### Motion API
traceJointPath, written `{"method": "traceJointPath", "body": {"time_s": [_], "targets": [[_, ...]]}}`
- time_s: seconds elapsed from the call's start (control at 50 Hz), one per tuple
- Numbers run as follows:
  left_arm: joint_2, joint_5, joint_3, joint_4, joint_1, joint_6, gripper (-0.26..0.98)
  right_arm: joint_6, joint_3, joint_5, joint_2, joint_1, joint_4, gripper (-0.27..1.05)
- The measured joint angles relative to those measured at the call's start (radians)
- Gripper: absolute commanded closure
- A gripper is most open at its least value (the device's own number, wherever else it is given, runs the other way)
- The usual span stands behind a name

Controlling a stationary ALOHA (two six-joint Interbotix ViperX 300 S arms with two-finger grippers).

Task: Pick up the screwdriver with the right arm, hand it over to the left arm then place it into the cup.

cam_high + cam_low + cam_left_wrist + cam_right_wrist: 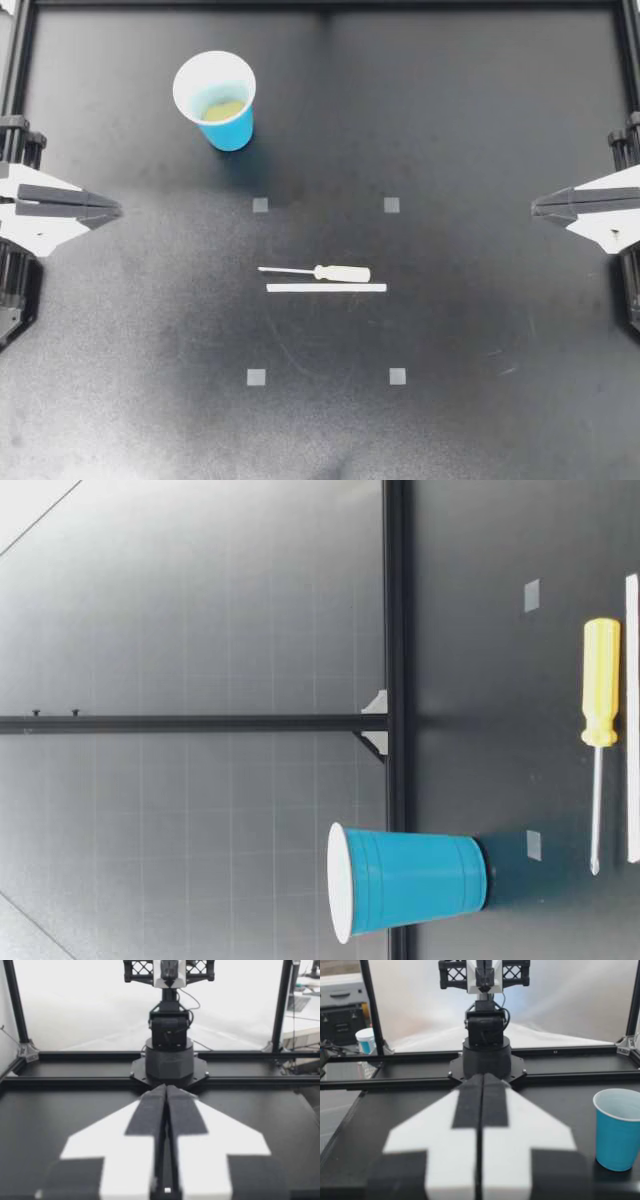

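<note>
The screwdriver (315,272) is lying flat near the middle of the bench (480,120), well apart from both arms, so I judge the pick-up is not yet begun. My left gripper (115,209) is hanging at the bench's left edge and my right gripper (537,207) at its right edge. Each has its jaws pressed together on nothing and is pointing inward, leaving the middle free.

The blue cup (232,132) is standing upright, mouth up, towards the left corner of the edge farthest from the low camera. That is putting it on the receiving arm's side. The screwdriver's yellow handle is pointing towards the right edge, probably to suit the arm that takes it first. A white strip (326,288) is lying just beside it. Four grey squares (260,205) are boxing both in, likely as a placing guide.

The bench top is looking dark, matt and faintly scuffed. A black frame (396,580) is running along its edge, with a pale grey wall (200,600) standing behind.
</note>
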Motion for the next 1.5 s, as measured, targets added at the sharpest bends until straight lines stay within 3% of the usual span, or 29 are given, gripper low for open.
{"method": "traceJointPath", "body": {"time_s": [0.1, 0.32, 0.62, 0.88, 1.08, 1.34, 1.5], "targets": [[-0.006, -0.018, 0.0, 0.0, 0.012, 0.0, 0.6, 0.015, -0.002, -0.008, 0.008, -0.002, 0.0, 0.78], [-0.006, -0.08, 0.023, 0.0, 0.018, 0.006, 0.6, 0.026, -0.061, -0.04, 0.156, -0.002, 0.012, 0.79], [0.011, -0.12, 0.063, 0.0, 0.018, 0.003, 0.6, 0.052, -0.287, 0.124, 0.56, -0.002, 0.063, 0.79], [0.012, -0.12, 0.077, 0.0, 0.018, 0.006, 0.6, 0.072, -0.506, 0.436, 0.833, -0.04, 0.064, 0.77], [0.012, -0.12, 0.087, -0.002, 0.02, 0.005, 0.6, 0.069, -0.624, 0.583, 0.996, -0.046, 0.051, 0.6], [0.014, -0.12, 0.098, -0.002, 0.02, 0.005, 0.6, 0.067, -0.724, 0.698, 1.138, -0.046, 0.025, 0.22], [0.012, -0.12, 0.103, -0.002, 0.02, 0.005, 0.6, 0.066, -0.765, 0.733, 1.209, -0.046, 0.014, 0.18]]}}
